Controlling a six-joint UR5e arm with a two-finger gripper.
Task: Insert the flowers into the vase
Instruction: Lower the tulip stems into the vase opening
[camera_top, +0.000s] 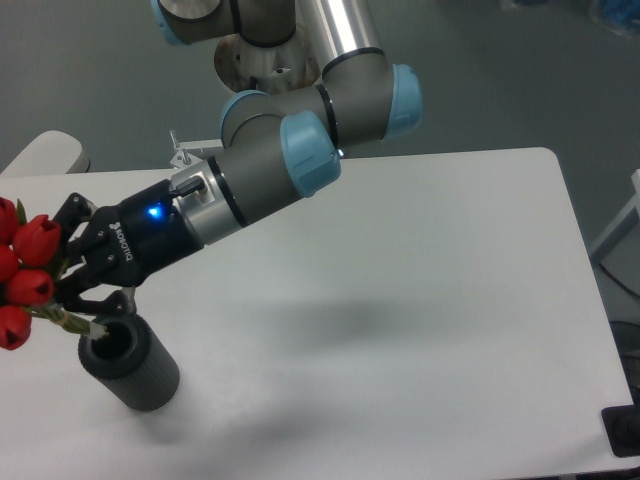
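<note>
The flowers (24, 270), a bunch of red tulip heads with green stems, lie tilted at the far left edge, heads pointing left and partly cut off by the frame. My gripper (66, 272) is shut on the bunch just behind the heads. The stem ends (82, 322) reach down to the mouth of the vase (140, 372), a dark grey ribbed cylinder standing near the table's front left. I cannot tell how far the stems go into its hole. The gripper hovers just above and left of the vase rim.
The white table (420, 300) stretches to the right, with its right edge near x 600. The arm's elbow (330, 110) and base (265, 50) stand at the back. A pale rounded object (45, 152) sits at the far left corner.
</note>
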